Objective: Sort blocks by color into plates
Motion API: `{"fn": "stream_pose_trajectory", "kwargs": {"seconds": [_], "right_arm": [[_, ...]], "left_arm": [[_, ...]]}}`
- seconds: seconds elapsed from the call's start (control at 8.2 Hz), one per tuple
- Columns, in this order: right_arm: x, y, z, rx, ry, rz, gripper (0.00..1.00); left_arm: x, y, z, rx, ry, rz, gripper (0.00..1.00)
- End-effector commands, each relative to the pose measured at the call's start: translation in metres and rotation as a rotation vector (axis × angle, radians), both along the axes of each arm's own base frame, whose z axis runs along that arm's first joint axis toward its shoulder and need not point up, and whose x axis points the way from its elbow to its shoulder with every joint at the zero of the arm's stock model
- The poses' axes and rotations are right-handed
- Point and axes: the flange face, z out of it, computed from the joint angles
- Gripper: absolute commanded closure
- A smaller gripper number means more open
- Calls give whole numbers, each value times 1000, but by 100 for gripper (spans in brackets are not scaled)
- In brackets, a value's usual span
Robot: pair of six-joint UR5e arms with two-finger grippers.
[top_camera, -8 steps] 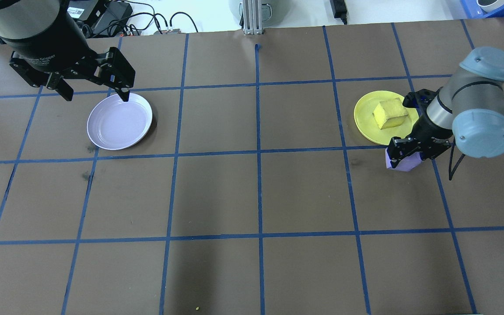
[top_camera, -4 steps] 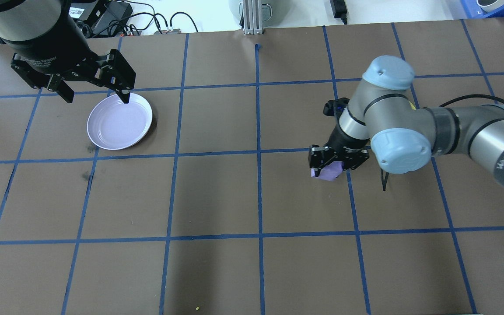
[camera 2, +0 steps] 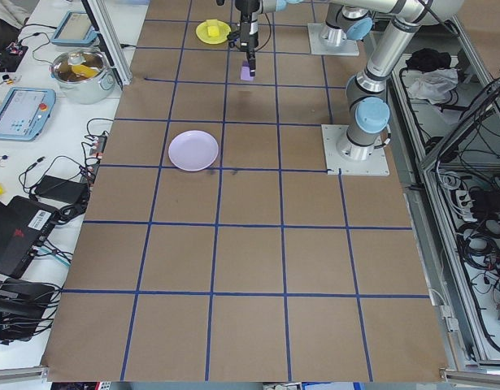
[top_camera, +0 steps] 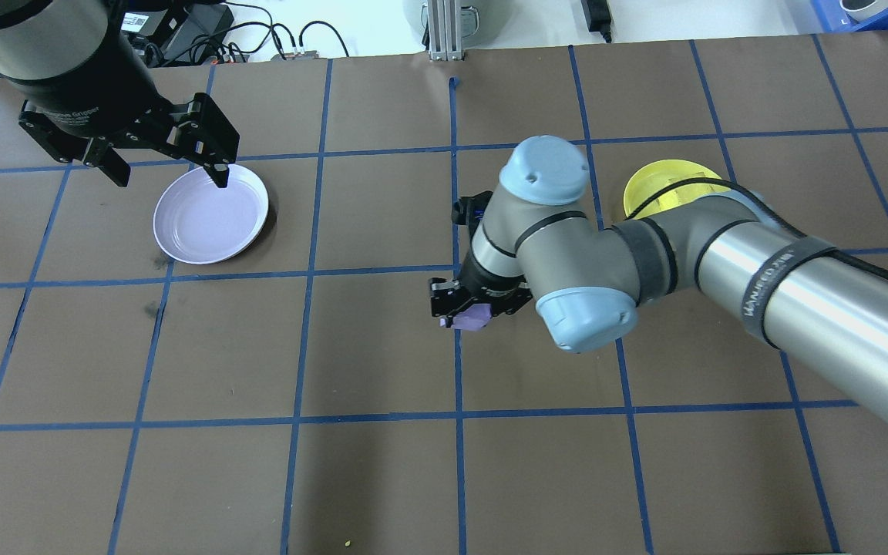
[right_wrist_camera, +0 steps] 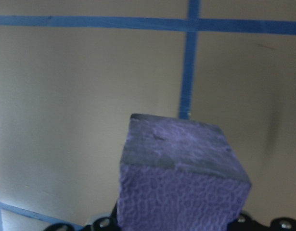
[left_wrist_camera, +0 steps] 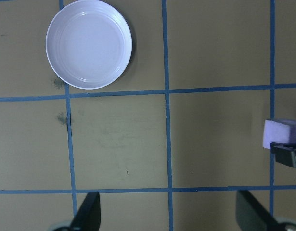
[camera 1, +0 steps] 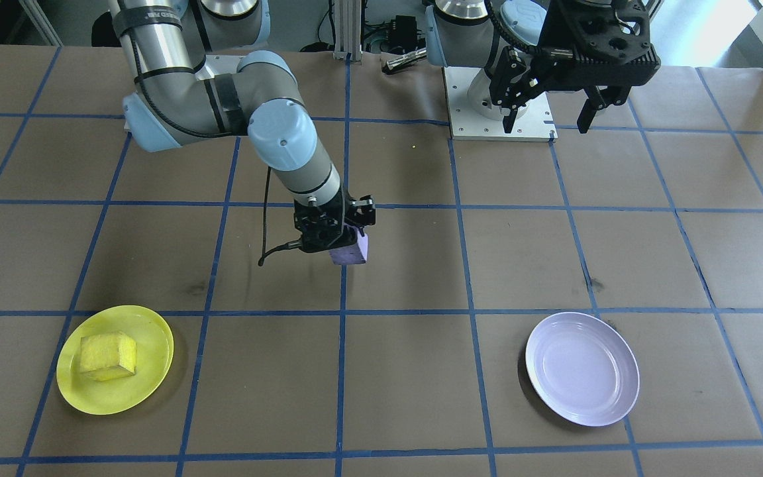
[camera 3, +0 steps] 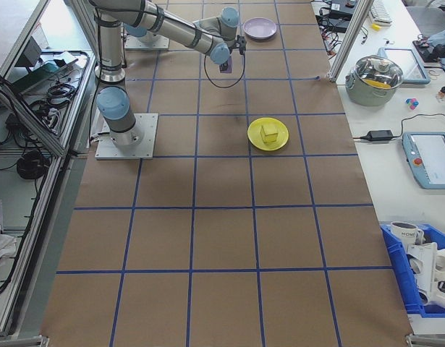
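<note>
Right gripper (camera 1: 336, 233) clamped on purple block (camera 1: 350, 251), mid-table above the surface | left gripper (camera 1: 549, 109) jaws apart, empty | risk: foam slipping free short of lavender plate (camera 1: 582, 368).

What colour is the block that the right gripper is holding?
Purple; the block shows best in the right wrist view.

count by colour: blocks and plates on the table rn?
Yellow: 2 – yellow block lying in the yellow plate
Purple/lavender: 2 – purple block held in the right gripper, lavender plate with nothing in it
Total: 4 (2 blocks, 2 plates)
</note>
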Motion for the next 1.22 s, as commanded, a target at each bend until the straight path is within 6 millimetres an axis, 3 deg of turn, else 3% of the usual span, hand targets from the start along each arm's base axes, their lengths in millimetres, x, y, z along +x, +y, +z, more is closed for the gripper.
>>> {"fn": "stream_pose_trajectory", "kwargs": {"seconds": [0.0, 0.24, 0.37, 0.49, 0.73, 0.85, 1.1], "right_arm": [[78, -10, -8, -45, 100, 22, 21], [76, -9, -18, -24, 137, 23, 3], [75, -11, -12, -31, 136, 24, 0], [58, -22, 16, -88, 135, 20, 0], [-16, -34, 84, -66, 153, -83, 0], [-63, -41, 98, -23, 191, -123, 0], [-153, -33, 156, -16, 215, -121, 0]], "left_arm": [[1, 3, -1, 4, 0, 1, 0], [0, 7, 0, 2, -1, 0, 0], [-1, 8, -3, 8, -1, 0, 0], [0, 9, -4, 10, -2, -2, 0], [-7, 4, -14, 29, 17, 3, 0], [-13, 2, -16, 29, 51, -2, 0], [-39, 3, -27, 61, 145, 47, 0]]}}
